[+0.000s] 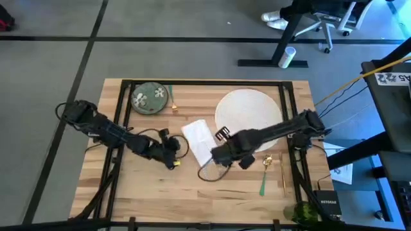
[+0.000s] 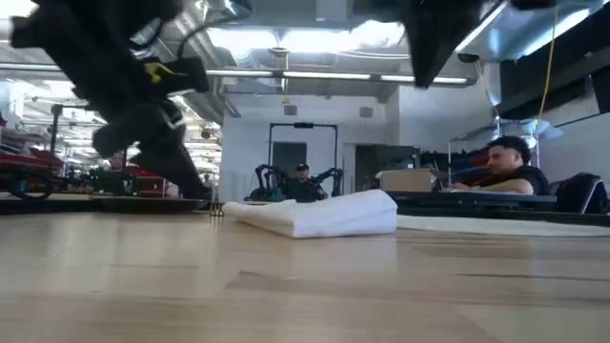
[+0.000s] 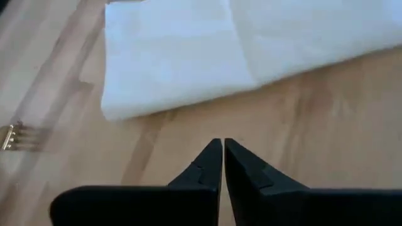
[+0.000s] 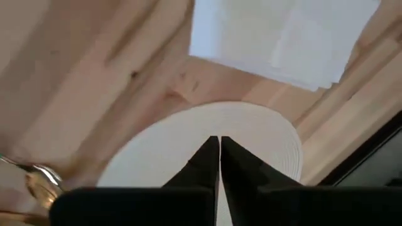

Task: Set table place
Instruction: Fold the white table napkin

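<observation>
Two claws, the left claw [image 3: 222, 150] and right claw [image 4: 219, 147], are both pressed together and empty beside the napkin [image 1: 200, 140] at the desk [image 1: 160, 189] centre, nine o'clock of the placemat [image 1: 247, 110]; soft and limp, it likely needs pinching at one edge.

"NETGEAR" on black box [image 1: 327, 204].

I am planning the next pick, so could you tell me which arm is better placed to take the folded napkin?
Probably the left. The left gripper, fingers shut, sits just beside the white napkin, which shows across the top of its wrist view. The right gripper hovers by the napkin's other side, but its wrist view faces the white placemat.
</observation>
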{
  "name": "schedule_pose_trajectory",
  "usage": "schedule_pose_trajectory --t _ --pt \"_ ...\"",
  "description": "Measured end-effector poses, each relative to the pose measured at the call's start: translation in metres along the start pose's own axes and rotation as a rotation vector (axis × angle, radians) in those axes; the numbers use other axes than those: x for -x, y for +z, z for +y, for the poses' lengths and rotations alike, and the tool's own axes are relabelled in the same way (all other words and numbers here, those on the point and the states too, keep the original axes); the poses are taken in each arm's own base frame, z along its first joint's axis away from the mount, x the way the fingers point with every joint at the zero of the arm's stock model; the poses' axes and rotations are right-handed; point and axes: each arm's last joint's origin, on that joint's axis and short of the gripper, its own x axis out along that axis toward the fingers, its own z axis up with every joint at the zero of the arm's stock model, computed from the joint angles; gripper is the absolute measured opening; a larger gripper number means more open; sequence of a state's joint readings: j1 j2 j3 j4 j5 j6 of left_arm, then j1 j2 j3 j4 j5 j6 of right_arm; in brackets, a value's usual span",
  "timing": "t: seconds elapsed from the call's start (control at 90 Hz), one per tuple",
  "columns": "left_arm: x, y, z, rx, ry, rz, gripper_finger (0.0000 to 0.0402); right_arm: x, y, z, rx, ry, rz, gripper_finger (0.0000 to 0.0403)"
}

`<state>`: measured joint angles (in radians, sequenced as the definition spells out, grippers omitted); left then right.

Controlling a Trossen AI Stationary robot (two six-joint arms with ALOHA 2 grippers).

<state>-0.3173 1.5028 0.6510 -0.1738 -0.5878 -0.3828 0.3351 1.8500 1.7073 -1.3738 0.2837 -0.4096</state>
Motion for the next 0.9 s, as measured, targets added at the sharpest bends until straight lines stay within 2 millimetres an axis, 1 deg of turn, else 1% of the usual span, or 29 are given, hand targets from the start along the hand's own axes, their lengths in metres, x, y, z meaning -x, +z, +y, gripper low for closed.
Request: schedule_pose_trajectory --t 0.089,0.144,0.244,0.311,0.389,0.5,0.6,0.778,0.9 --pt "-0.006 0.004 0.008 0.013 -0.023 0.015 0.0 0.009 -0.001 0.009 -0.014 -0.006 -0.007 0.0" --pt "-0.009 0.005 0.012 0.01 -0.03 0.026 0.0 0.01 -0.001 0.013 -0.026 -0.004 -0.003 0.0" --pt "-0.014 0.009 0.019 0.018 -0.048 0.034 0.0 0.011 -0.001 0.018 -0.052 0.004 0.013 0.0" --pt "-0.019 0.009 0.022 0.021 -0.058 0.047 0.0 0.005 0.001 0.019 -0.081 0.007 0.001 0.0" --pt "-0.027 0.008 0.024 0.022 -0.067 0.067 0.0 -0.012 0.001 0.02 -0.112 0.01 0.01 0.0" --pt "-0.041 0.003 0.023 0.026 -0.091 0.11 0.0 -0.044 -0.002 0.019 -0.147 0.022 0.019 0.0" --pt "-0.05 0.0 0.02 0.026 -0.081 0.113 0.0 -0.073 -0.007 0.016 -0.188 0.032 0.006 0.0" --pt "-0.055 -0.001 0.018 0.024 -0.073 0.102 0.0 -0.11 -0.014 0.01 -0.248 0.065 -0.097 0.0" --pt "-0.056 0.001 0.019 0.02 -0.074 0.084 0.0 -0.124 -0.017 0.006 -0.285 0.059 -0.144 0.0"
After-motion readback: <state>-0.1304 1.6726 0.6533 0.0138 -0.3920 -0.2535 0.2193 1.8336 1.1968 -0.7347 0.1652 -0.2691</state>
